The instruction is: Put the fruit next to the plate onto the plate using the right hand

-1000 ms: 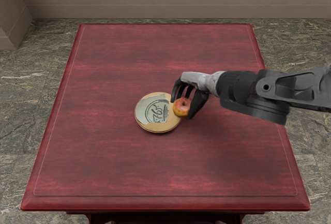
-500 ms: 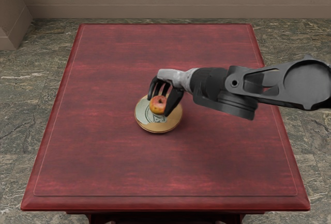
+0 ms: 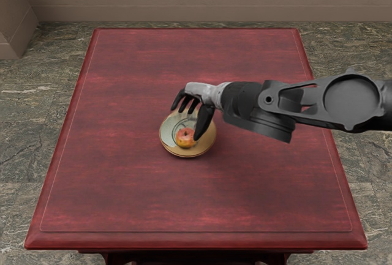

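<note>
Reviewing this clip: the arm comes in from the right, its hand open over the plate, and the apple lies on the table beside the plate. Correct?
Not quite. The apple lies on the plate, not on the table beside it. The head view shows it there. The rest holds: the right hand is open over the plate, its arm entering from the right.

The surface (image 3: 122,173) under the right hand (image 3: 193,107) looks like red-stained wood, streaked with darker grain and finished in a soft, low sheen. Just below the hand, the plate (image 3: 168,145) looks smooth and glazed (ceramic, seemingly), and the fruit (image 3: 184,136) on it has a smooth, faintly shiny skin. The hand's fingers (image 3: 203,120) are matt black and plastic-like, its back pale grey, metallic. The floor (image 3: 37,124) beyond resembles mottled stone.
</note>
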